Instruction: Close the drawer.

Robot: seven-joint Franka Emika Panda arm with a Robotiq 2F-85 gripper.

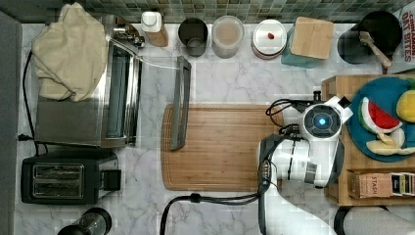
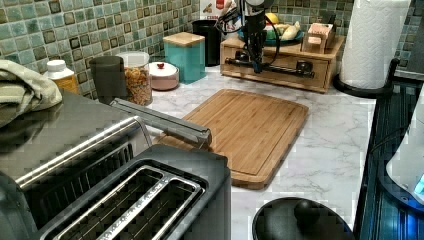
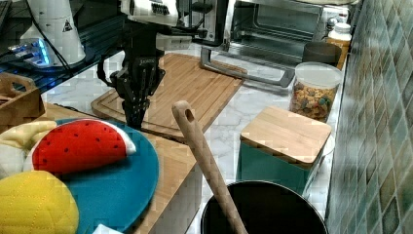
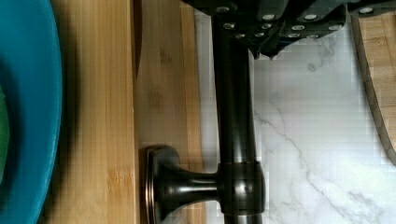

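The white, grey-veined marble counter (image 1: 225, 78) carries a honey-toned striped bamboo cutting board (image 1: 220, 147). The pale bamboo drawer (image 2: 280, 70) has a dark bronze bar handle (image 4: 236, 121). A teal round plate (image 3: 122, 185) holds a red plush watermelon slice (image 3: 80, 146).

Drawer (image 2: 274, 64) front: pale bamboo w/ visible grain, matt; its handle (image 4: 235, 140) is dark metal, smooth & glossy. Counter (image 1: 230, 81) looks like polished white marble w/ grey veins, cutting board (image 1: 220, 147) matt wood. Toaster oven (image 1: 88, 107) is shiny brushed steel w/ beige cloth (image 1: 68, 49) on top.
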